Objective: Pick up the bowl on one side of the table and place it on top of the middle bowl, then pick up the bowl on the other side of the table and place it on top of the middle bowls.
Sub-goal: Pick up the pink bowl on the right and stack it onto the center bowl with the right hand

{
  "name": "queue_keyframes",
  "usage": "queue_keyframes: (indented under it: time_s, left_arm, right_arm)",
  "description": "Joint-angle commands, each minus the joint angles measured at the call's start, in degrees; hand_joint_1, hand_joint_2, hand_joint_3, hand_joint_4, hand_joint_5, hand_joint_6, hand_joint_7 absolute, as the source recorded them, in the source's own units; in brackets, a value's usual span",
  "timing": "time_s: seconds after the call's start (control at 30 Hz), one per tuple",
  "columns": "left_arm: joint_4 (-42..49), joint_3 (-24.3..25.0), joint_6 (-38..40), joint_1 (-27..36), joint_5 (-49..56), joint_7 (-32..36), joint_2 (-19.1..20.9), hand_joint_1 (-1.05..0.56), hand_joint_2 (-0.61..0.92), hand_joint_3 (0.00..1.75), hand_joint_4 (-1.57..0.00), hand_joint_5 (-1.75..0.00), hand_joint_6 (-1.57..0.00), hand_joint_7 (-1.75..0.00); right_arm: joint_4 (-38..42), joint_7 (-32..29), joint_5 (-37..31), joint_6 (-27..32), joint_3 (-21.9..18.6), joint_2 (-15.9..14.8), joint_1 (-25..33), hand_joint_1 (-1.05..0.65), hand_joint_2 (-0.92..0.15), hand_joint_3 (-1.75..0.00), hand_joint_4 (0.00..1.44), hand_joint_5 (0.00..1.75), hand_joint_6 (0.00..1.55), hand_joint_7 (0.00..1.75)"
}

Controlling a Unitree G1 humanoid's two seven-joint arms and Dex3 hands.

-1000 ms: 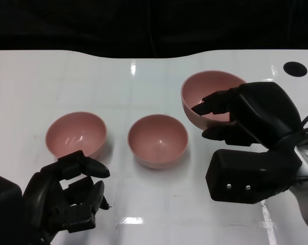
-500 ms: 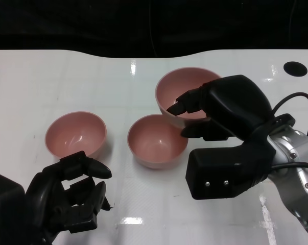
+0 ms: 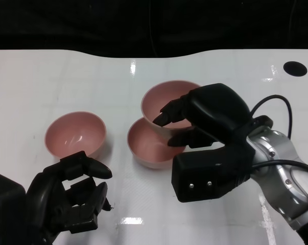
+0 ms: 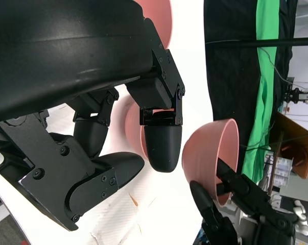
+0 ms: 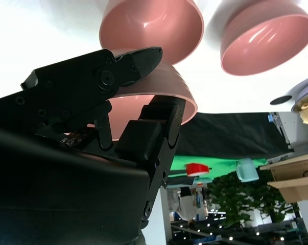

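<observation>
Now the held bowl [image 3: 166, 104] is being carried leftward from where it was a second ago, at about two o'clock of the middle bowl [image 3: 148, 145], and is being brought over that bowl's far rim. It is being pinched at its rim by the right hand [image 3: 205, 120], fingers inside and thumb outside. By this judgement the first stacking is nearly being completed: the bowl is yet to be centred, lowered and released. The left bowl [image 3: 75, 134] is being left untouched at nine o'clock, on the table [image 3: 51, 81]. The left hand [image 3: 74, 196] is being kept idle at seven o'clock, fingers curled in with nothing in them.

In the left wrist view the held bowl [image 5: 159, 92] is being shown clear of the middle bowl [image 5: 151, 25], a gap not readable from the head view. In the left wrist view the bowl [image 4: 212, 155] is being shown lifted and tilted.
</observation>
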Motion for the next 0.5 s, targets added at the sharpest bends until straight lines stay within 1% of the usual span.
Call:
queue_keyframes:
  time_s: [0.03, 0.2, 0.4, 0.5]
  left_arm:
    - [-0.73, 0.0, -0.11, 0.26, 0.61, 0.89, 0.38, -0.21, 0.31, 1.23, -0.85, -1.57, -0.87, -1.21]
    - [-1.12, -0.07, 0.3, 0.43, 0.51, 0.92, 0.39, -0.21, 0.32, 1.25, -0.83, -1.58, -0.86, -1.23]
    - [-1.08, -0.17, -0.08, 0.55, 0.54, 0.94, 0.43, -0.21, 0.33, 1.26, -0.83, -1.59, -0.85, -1.22]
    - [-1.0, -0.27, -0.53, 0.64, 0.87, 0.93, 0.52, -0.21, 0.33, 1.26, -0.83, -1.59, -0.86, -1.2]
  right_arm:
    - [3.8, -2.58, -0.25, -2.09, 0.89, 0.87, -2.39, -0.32, -0.87, 0.0, 0.82, 1.67, 1.17, 0.01]
    - [8.14, -5.04, -0.41, -4.05, 1.84, 1.82, -3.53, -0.32, -0.85, 0.0, 0.81, 1.64, 1.19, 0.01]
    - [10.91, -5.55, -0.34, -4.03, 2.49, 2.88, -4.36, -0.33, -0.87, 0.0, 0.8, 1.57, 1.17, 0.0]
    - [12.62, -6.97, -0.55, -4.74, 2.96, 3.3, -4.71, -0.33, -0.87, 0.0, 0.81, 1.58, 1.17, 0.0]
